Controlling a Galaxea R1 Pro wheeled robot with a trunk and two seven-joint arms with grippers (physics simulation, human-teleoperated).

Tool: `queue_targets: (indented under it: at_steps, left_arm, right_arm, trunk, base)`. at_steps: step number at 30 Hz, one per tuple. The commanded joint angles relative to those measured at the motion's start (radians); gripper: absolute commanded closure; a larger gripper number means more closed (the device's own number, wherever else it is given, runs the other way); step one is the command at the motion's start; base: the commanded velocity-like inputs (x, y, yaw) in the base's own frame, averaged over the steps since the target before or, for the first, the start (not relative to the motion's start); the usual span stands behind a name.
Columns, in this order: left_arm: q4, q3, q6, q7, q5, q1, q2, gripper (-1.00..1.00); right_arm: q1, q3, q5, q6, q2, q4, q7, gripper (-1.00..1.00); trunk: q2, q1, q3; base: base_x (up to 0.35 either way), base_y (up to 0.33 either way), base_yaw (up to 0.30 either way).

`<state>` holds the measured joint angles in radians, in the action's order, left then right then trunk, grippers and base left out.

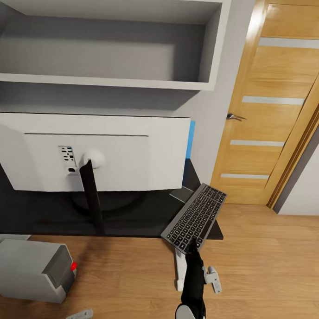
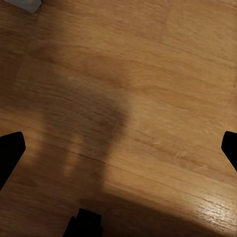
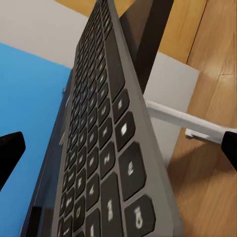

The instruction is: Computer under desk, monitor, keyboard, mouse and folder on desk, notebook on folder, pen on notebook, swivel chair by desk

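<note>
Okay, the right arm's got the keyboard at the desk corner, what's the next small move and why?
Probably slide the keyboard further onto the desk, toward the monitor. Its near end overhangs the desk's front edge at the corner and it sits angled, with the right claw at that end. It needs to rest fully on the top before release.

The monitor [image 1: 92,152] stands upright on the black counter [image 1: 36,214], its white back and port panel facing the camera, its thin black stand on a ring base. The keyboard [image 1: 195,216] — silver-grey frame, dark keys — lies askew at the counter's right front corner, one end overhanging the edge. On the floor below the counter's left part lies the light grey computer [image 1: 31,269]. A bright blue panel [image 1: 191,138] shows just behind the monitor's right edge.
</note>
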<state>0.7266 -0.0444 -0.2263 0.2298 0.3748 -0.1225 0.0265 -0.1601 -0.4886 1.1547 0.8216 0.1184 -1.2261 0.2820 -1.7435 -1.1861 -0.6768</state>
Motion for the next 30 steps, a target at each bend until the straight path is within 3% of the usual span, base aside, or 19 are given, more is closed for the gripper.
queue_targets:
  at_steps: [1,30]
  left_arm:
    - [0.002,-0.005,-0.004,0.008,0.009,0.0,0.001,-1.0]
    - [0.002,-0.003,-0.004,0.008,0.01,0.0,0.001,-1.0]
  right_arm:
    - [-0.001,0.001,-0.003,0.004,0.0,-0.001,0.008,-1.0]
    - [-0.001,0.016,-0.004,0.004,-0.006,-0.006,0.008,-1.0]
  trunk:
    - [-0.001,0.0,-0.001]
    - [-0.001,0.0,-0.001]
  base:
    - [0.0,0.0,0.0]
    - [0.0,0.0,0.0]
